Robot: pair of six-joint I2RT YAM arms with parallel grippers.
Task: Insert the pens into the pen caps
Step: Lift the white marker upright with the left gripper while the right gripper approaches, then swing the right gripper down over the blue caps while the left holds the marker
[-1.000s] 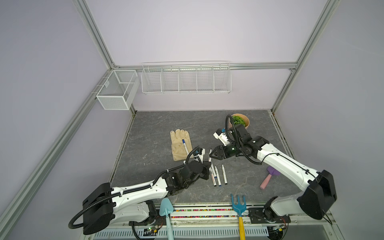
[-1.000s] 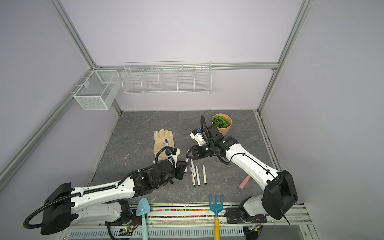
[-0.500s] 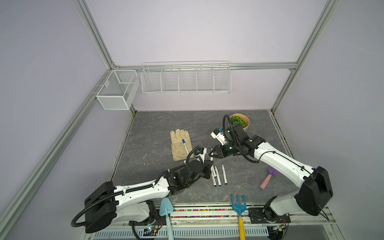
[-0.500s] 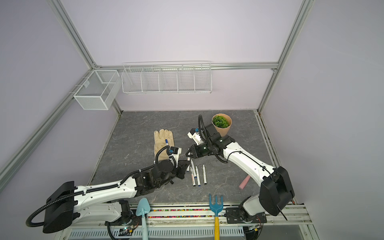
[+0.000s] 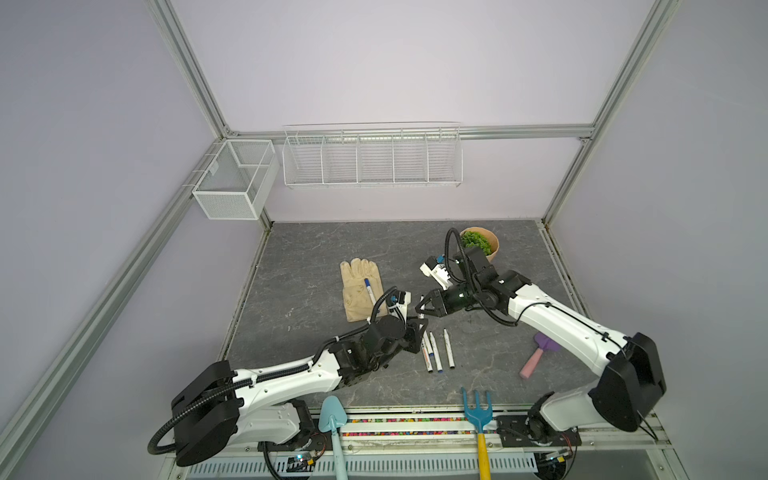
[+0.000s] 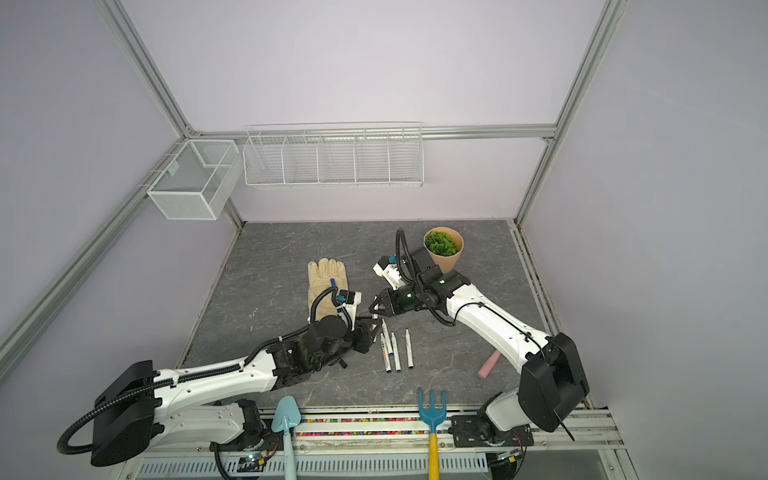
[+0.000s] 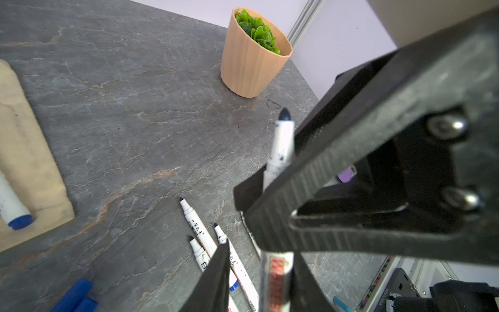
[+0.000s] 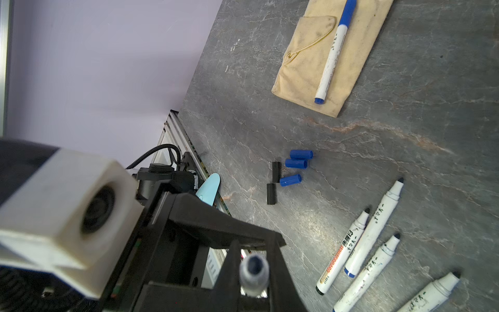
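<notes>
A white pen stands upright between both grippers near the table's middle. My right gripper is shut on its upper barrel, with the dark tip facing that wrist camera. My left gripper is open around the lower barrel: one jaw stands apart from the pen, which rests against the other. In a top view the two grippers meet, left and right. Several uncapped pens lie side by side on the table. Three blue pen caps and two black ones lie loose beside them.
A tan glove carries a capped blue pen. A potted plant stands behind the right arm. A pink-handled trowel lies at the right. A blue shovel and rake sit at the front edge.
My right gripper moved left to the upright pen and shut on it. My left gripper's jaws have parted from that pen.
</notes>
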